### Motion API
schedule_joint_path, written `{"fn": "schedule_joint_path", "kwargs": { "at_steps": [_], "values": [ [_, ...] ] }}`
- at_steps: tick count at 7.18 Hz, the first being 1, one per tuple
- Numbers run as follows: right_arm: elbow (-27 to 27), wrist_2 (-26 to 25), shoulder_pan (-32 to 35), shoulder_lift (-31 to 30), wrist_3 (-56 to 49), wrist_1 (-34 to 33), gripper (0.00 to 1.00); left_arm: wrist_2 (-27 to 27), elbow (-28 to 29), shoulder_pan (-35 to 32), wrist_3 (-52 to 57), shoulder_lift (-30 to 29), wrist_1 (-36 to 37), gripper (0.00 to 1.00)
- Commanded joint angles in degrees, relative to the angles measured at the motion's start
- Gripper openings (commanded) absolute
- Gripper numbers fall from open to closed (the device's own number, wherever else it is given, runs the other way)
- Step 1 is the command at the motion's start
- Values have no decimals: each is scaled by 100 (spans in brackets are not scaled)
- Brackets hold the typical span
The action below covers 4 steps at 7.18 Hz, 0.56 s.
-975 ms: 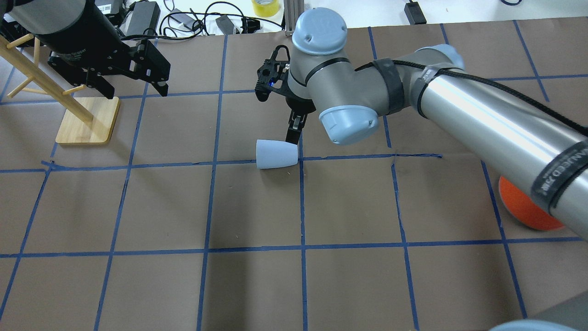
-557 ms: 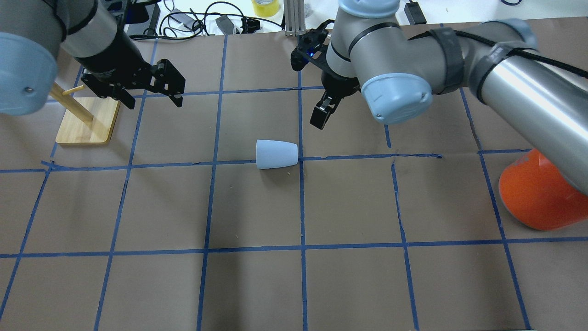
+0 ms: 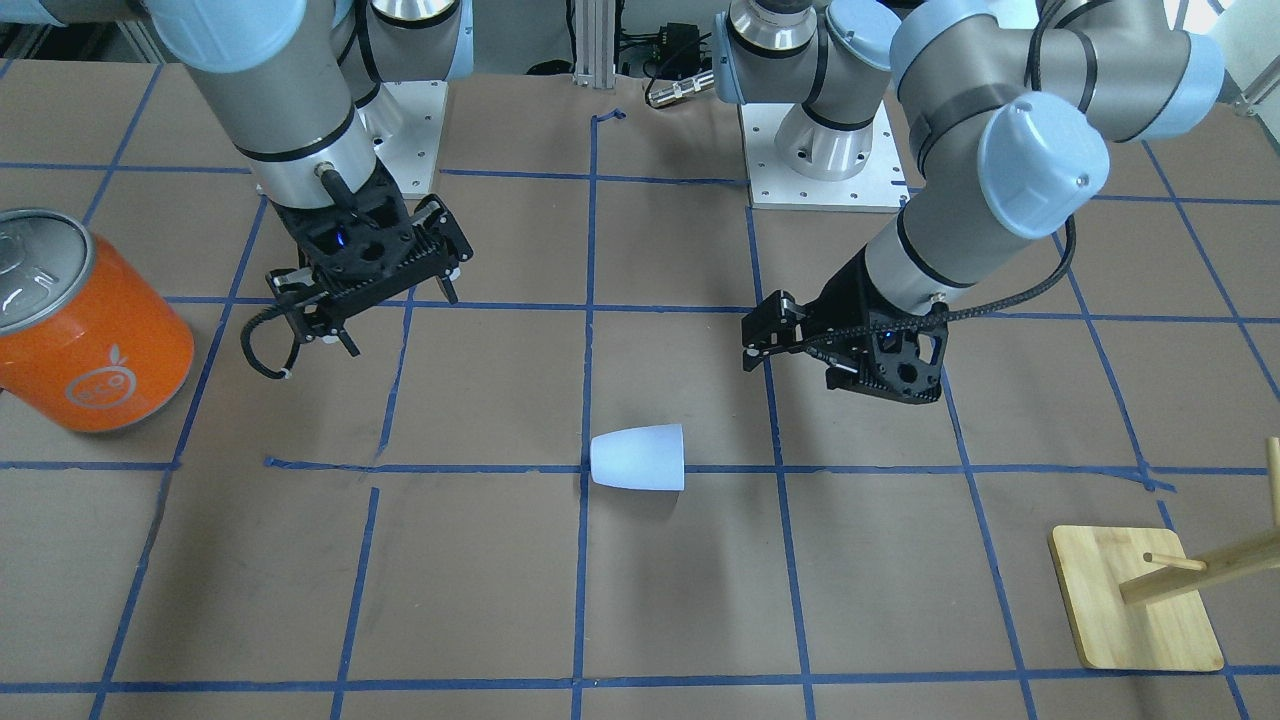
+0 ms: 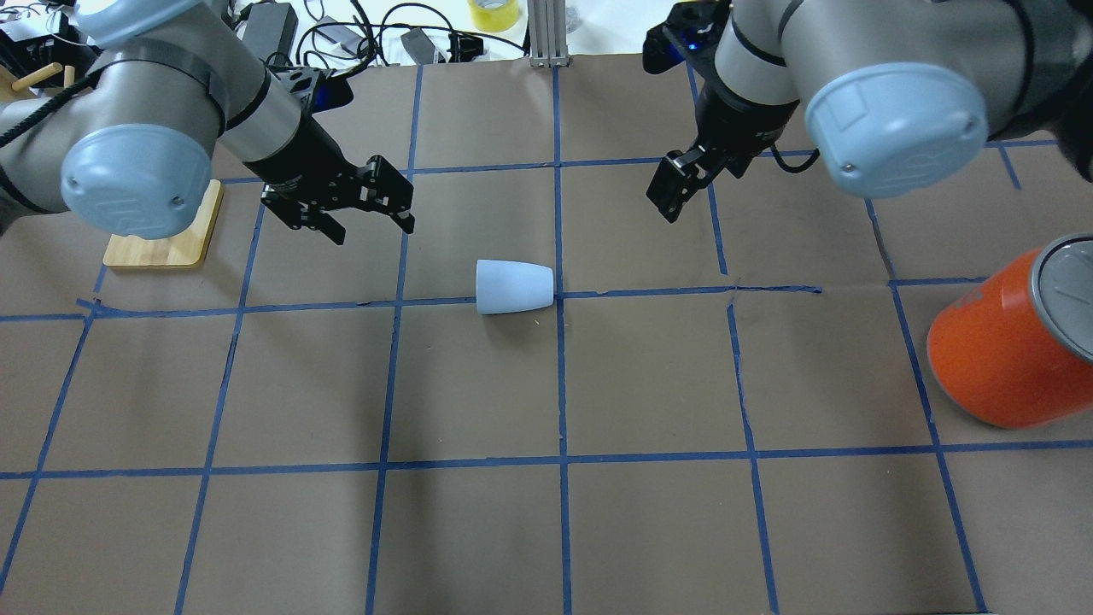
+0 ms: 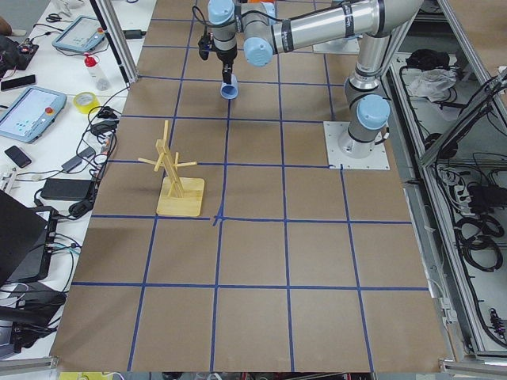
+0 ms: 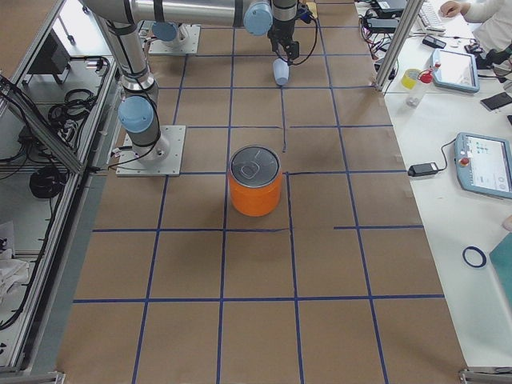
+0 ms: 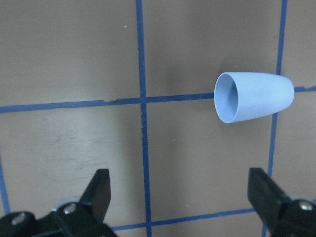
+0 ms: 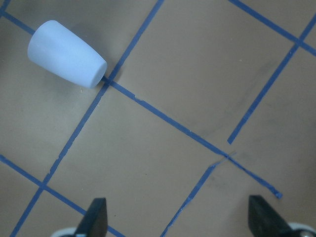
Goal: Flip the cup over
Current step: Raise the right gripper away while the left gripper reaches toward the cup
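The pale lavender-blue cup [image 4: 512, 286] lies on its side on the brown table, wide rim toward the left arm; it also shows in the front view [image 3: 638, 457]. My left gripper [image 4: 371, 224] is open and empty, hovering left of the cup; its wrist view shows the cup's open mouth [image 7: 254, 96] ahead of the spread fingertips [image 7: 98, 190]. My right gripper [image 4: 668, 205] is open and empty, hovering right of the cup; its wrist view shows the cup [image 8: 66, 54] at upper left. Neither gripper touches the cup.
A large orange can [image 4: 1008, 342] with a silver top stands at the right edge. A wooden peg rack on a square base [image 4: 158, 243] stands at the left, behind the left arm. Cables and a yellow tape roll [image 4: 493, 12] lie beyond the table's far edge.
The right gripper has lifted off from beside the cup and moved right and away. The left gripper has come in toward the cup from the left. The cup has not moved.
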Motion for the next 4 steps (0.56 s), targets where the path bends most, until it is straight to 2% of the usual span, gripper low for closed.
{"fn": "schedule_joint_path", "kwargs": {
  "at_steps": [1, 4],
  "values": [
    [-7, -393, -204, -387, 914, 403, 100, -589, -14, 69, 209, -516, 127, 100],
    [1, -510, -249, -687, 2016, 587, 100, -2219, -22, 263, 280, -1150, 225, 100]
  ]
}}
